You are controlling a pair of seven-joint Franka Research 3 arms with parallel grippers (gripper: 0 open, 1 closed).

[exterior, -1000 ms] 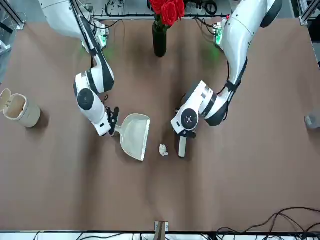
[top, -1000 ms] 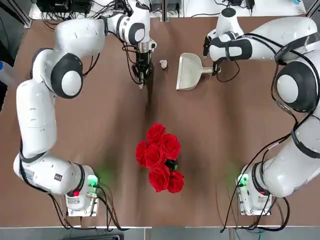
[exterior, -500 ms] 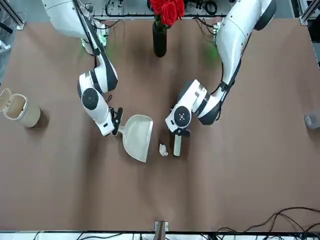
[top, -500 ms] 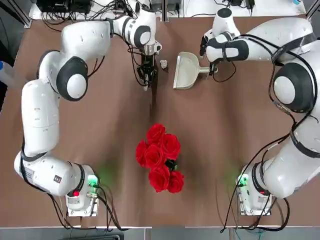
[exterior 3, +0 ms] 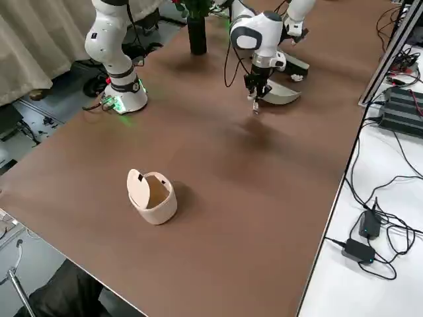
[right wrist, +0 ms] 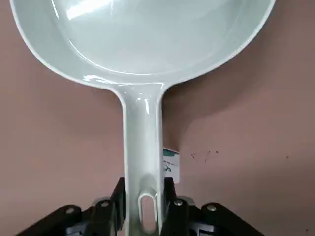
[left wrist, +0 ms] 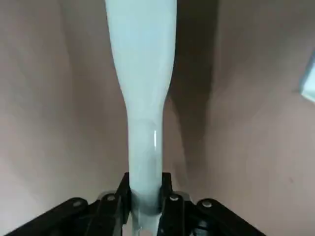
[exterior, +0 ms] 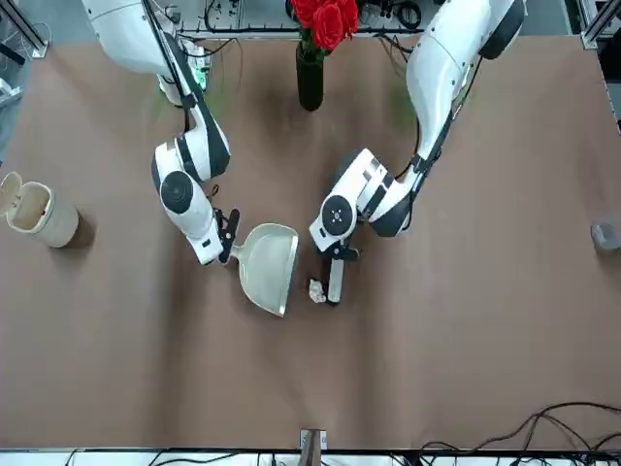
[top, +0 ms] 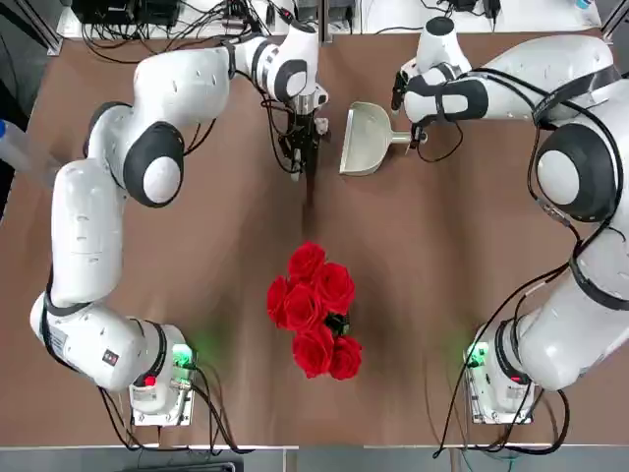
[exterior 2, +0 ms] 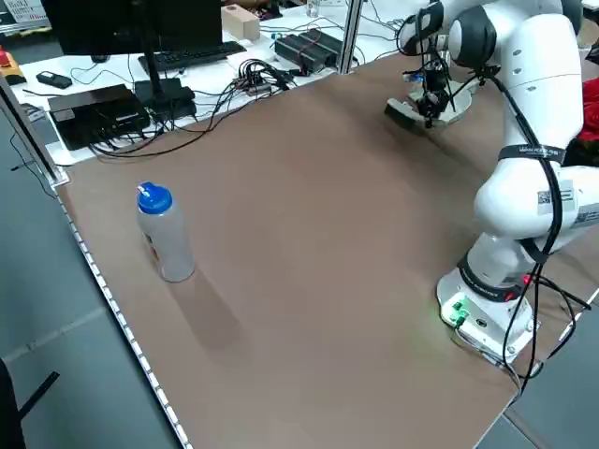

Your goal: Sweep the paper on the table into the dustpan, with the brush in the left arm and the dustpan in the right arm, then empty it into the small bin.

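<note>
Left fingers [left wrist: 173, 209] clamp brush [left wrist: 142, 98] | right fingers [right wrist: 178, 211] clamp dustpan [right wrist: 142, 44] handle

Non-task clutter: bunch of red roses [top: 314, 310] in a dark vase [exterior: 310, 76], standing upright near table centre, roughly 6 o'clock of the work area in the top view. Clear bottle with a blue cap [exterior 2: 164, 234] stands upright at the 9 o'clock table edge, well apart from everything else. Off the 12 o'clock edge, on the white bench: keyboard [exterior 2: 187, 59], black boxes [exterior 2: 105, 110] and tangled black cables [exterior 2: 245, 79]. Another black box [exterior 3: 402, 111] and a power adapter [exterior 3: 360, 251] with cables also lie there. Beige curtain [exterior 3: 36, 46] hangs behind the vase end.
</note>
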